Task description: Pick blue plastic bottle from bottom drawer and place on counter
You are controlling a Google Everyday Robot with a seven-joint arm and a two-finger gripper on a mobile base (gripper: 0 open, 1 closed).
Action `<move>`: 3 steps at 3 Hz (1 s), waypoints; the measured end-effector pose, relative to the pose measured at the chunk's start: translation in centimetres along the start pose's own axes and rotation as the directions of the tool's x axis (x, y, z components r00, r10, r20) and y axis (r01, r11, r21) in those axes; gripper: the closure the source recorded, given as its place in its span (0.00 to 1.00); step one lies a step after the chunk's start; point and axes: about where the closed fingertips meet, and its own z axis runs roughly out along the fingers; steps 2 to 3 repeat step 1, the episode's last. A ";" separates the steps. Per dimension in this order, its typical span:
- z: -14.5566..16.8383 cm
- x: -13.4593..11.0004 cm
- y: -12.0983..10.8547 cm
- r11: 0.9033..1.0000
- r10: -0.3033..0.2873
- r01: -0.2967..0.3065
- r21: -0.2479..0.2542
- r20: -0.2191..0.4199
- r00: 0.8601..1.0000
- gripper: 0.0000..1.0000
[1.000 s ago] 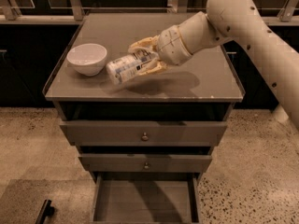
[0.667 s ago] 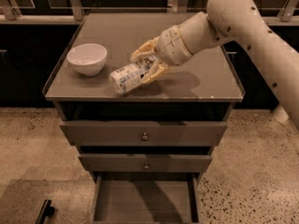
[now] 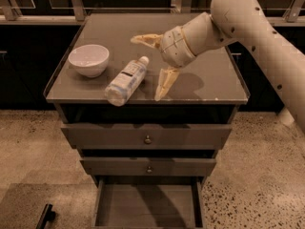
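Floor: speckled stone (image 3: 257, 185) all round the cabinet, with a dark bar (image 3: 45, 216) down at the near left corner.
Bottom drawer: the bottom drawer (image 3: 145, 206) is pulled out towards us, plank floor showing, and nothing can be seen lying in it.
Upper drawers: the middle drawer (image 3: 114, 167) and the top drawer (image 3: 105, 136) are both pushed in, each with a small round knob at its centre.
Bench: the glossy grey-brown bench (image 3: 214, 75) sits on top, and its thin front rim is chipped.
Bottle: there's the bottle (image 3: 125, 81), lying on its side on the bench. Its base is near the front edge, and the white cap points back and to the right.
Gripper: the gripper (image 3: 148, 68) hovers low over the bench just right of the bottle, jaws spread wide and holding nothing. One of the fingers (image 3: 164, 82) angles down to the front edge and the other reaches back-left; the cap end sits between them.
Bowl: a white bowl (image 3: 89, 59) stands upright left of the bottle, close by but apart.
Arm: the pale arm (image 3: 248, 23) comes in from the right.
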 end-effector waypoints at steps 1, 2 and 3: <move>0.0 0.0 0.0 1.000 0.000 0.000 0.000 0.000 1.000 0.00; 0.0 0.0 0.0 1.000 0.000 0.000 0.000 0.000 1.000 0.00; 0.0 0.0 0.0 1.000 0.000 0.000 0.000 0.000 1.000 0.00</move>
